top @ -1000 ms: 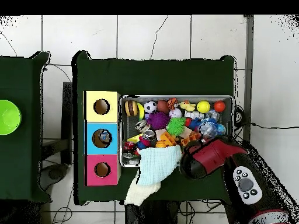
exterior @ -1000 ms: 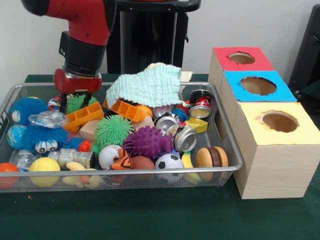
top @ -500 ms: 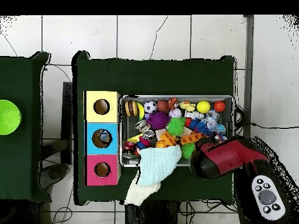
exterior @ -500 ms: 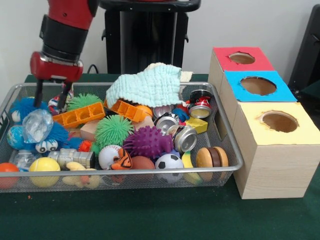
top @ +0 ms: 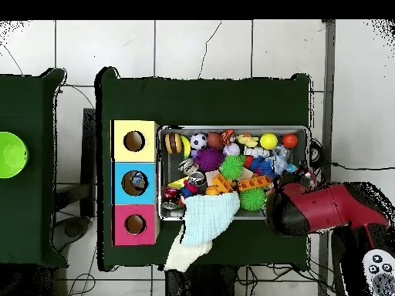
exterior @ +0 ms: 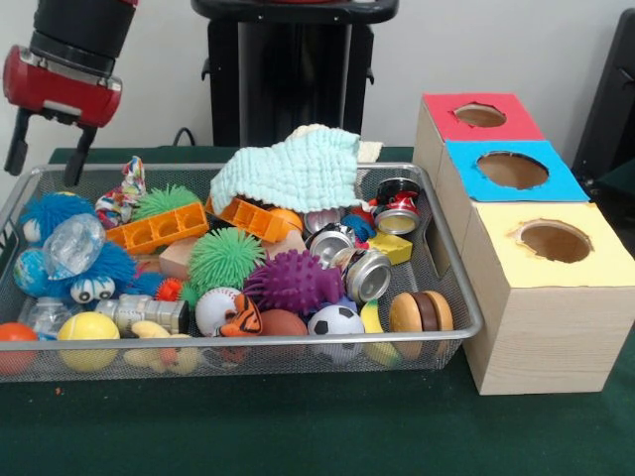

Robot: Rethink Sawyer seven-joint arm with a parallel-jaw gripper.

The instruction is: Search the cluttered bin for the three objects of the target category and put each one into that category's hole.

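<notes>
I see the wire bin on the green desk, packed with toys. Target category unclear to me from here. Crushed cans lie right of centre, a second can near the bin's right wall, all beside a pale knitted cloth draped over the back rim. Purple spiky ball sits mid-bin, green spiky ball just left of it, soccer ball and toy burger at the front wall. Blue fuzzy creature occupies the left end, a crumpled clear plastic bottle resting on it.

Three-hole box stands beside the bin's right end: red, blue, yellow tops.

Gripper hangs above the bin's left rear corner, fingers spread, holding nothing.
</notes>
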